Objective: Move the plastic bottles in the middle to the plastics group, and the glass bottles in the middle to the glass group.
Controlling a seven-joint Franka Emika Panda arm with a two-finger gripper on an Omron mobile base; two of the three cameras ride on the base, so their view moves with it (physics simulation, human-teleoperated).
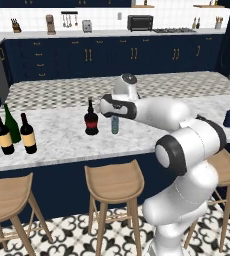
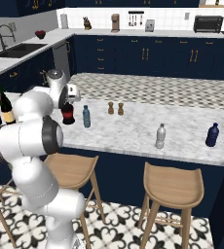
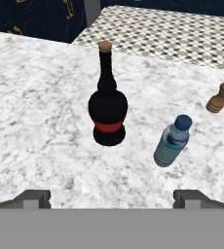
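The squat dark glass bottle (image 1: 91, 121) (image 2: 67, 115) (image 3: 107, 114) with a red band stands upright mid-counter. Just to its right is the small pale-blue plastic bottle (image 1: 115, 124) (image 2: 86, 117) (image 3: 172, 144). My gripper (image 1: 101, 106) (image 2: 74, 93) (image 3: 114, 199) hovers open above and in front of the squat bottle, touching nothing. At the counter's left end, a tall green bottle (image 1: 10, 122) stands with two dark tan-labelled wine bottles (image 1: 3, 135) (image 1: 27, 134) (image 2: 7, 111). A clear-grey bottle (image 2: 160, 136) and a navy bottle (image 1: 229, 117) (image 2: 212, 135) stand at the right end.
Two small wooden shakers (image 2: 115, 108) (image 3: 219, 98) stand behind the middle bottles. The marble counter (image 1: 62, 145) has wooden stools (image 1: 113, 182) tucked along its near edge. My white arm reaches across the counter's front.
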